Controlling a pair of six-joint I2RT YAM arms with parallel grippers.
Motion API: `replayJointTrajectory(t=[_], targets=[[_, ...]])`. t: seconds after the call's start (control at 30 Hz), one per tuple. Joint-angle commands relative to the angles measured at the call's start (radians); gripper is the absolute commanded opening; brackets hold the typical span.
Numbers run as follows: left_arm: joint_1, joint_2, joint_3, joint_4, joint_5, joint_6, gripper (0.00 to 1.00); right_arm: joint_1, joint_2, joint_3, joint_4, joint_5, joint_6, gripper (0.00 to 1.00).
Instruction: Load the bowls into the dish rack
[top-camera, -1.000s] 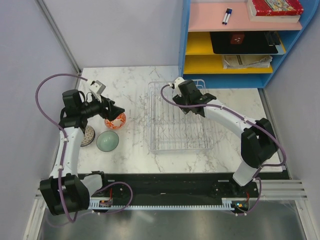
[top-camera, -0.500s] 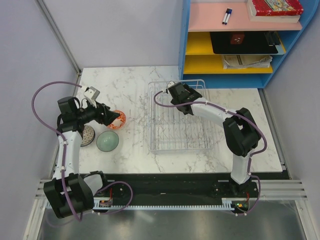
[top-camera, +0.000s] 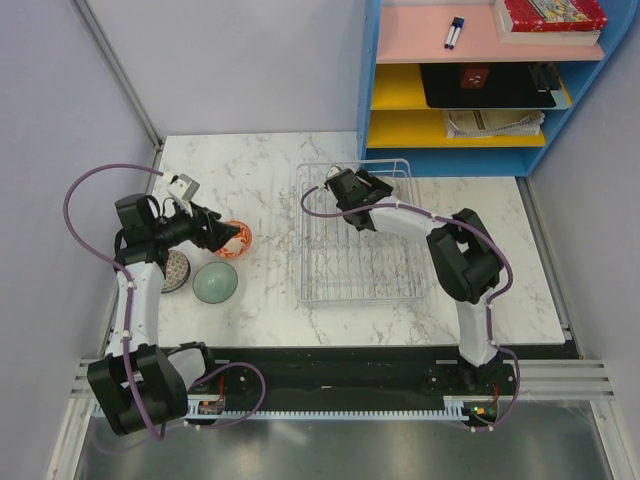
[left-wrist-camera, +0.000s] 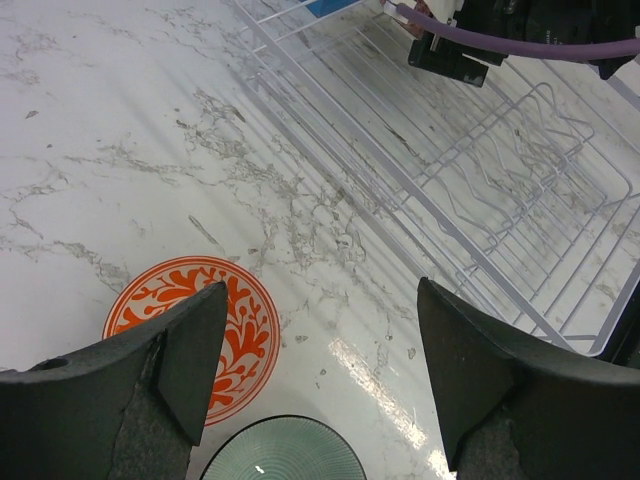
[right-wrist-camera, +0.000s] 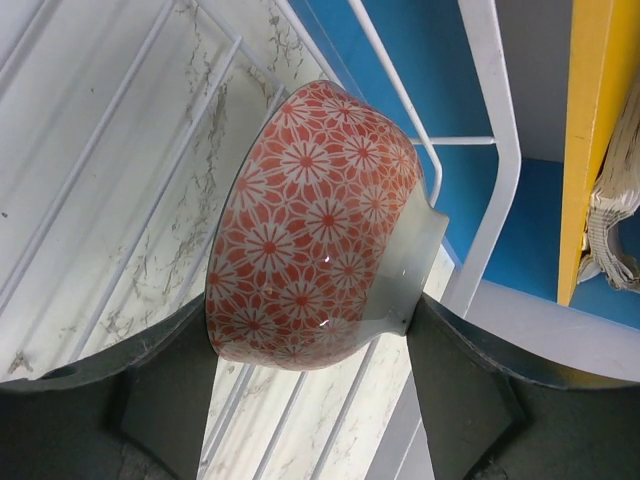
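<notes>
1. The right gripper (right-wrist-camera: 310, 370) is clamped on the red-flowered bowl (right-wrist-camera: 310, 220). One finger bears on the rim side and the other on the foot side, at the centre of the right wrist view.
2. The bowl is held on edge, with the white wires of the dish rack (right-wrist-camera: 488, 150) behind it. Whether it touches the wires cannot be told.
3. In the top view, the right gripper (top-camera: 352, 190) sits over the upper-middle part of the dish rack (top-camera: 302, 250), right of frame centre.
4. The left gripper (left-wrist-camera: 320, 370) has its fingers apart and holds nothing.
5. The orange-patterned bowl (left-wrist-camera: 200, 330) lies at the lower left of the left wrist view. The pale green bowl (left-wrist-camera: 285, 450) is at the bottom edge. Both rest on the marble table (left-wrist-camera: 120, 120), apart from the rack.
6. In the top view, a dark-patterned bowl (top-camera: 177, 270) sits just left of the pale green bowl (top-camera: 215, 282), partly hidden by the left arm.
</notes>
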Motion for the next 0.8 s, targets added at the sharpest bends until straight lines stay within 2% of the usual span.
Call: replayJointTrajectory(t=[0.0,0.23,0.33,0.37,0.4,0.43,0.53,0.6,0.63,0.77], targets=[[0.008,-0.007,-0.01,0.035,0.036,-0.001,0.82,0.007,0.026,0.05,0.078,0.087,-0.043,0.0],[0.01,-0.005,-0.012,0.036,0.037,-0.001,0.82,0.007,0.06,0.047,0.103,0.112,-0.063,0.01],[0.011,-0.002,-0.013,0.038,0.039,-0.001,0.82,0.007,0.069,0.048,0.103,0.107,-0.067,0.17],[0.011,-0.004,-0.015,0.038,0.037,-0.001,0.82,0.005,0.074,0.051,0.101,0.11,-0.073,0.33],[0.011,-0.002,-0.015,0.039,0.037,-0.001,0.82,0.007,0.084,0.053,0.101,0.115,-0.078,0.4],[0.011,-0.002,-0.013,0.038,0.041,-0.001,0.82,0.007,0.088,0.056,0.103,0.116,-0.079,0.54],[0.013,-0.001,-0.015,0.038,0.041,-0.001,0.82,0.007,0.095,0.057,0.103,0.106,-0.081,0.71],[0.013,-0.004,-0.015,0.039,0.039,-0.001,0.82,0.007,0.094,0.063,0.101,0.104,-0.075,0.77],[0.016,-0.004,-0.013,0.039,0.041,-0.003,0.82,0.007,0.095,0.064,0.099,0.101,-0.072,0.84],[0.016,-0.002,-0.015,0.041,0.041,-0.003,0.82,0.013,0.086,0.064,0.081,0.077,-0.063,0.95]])
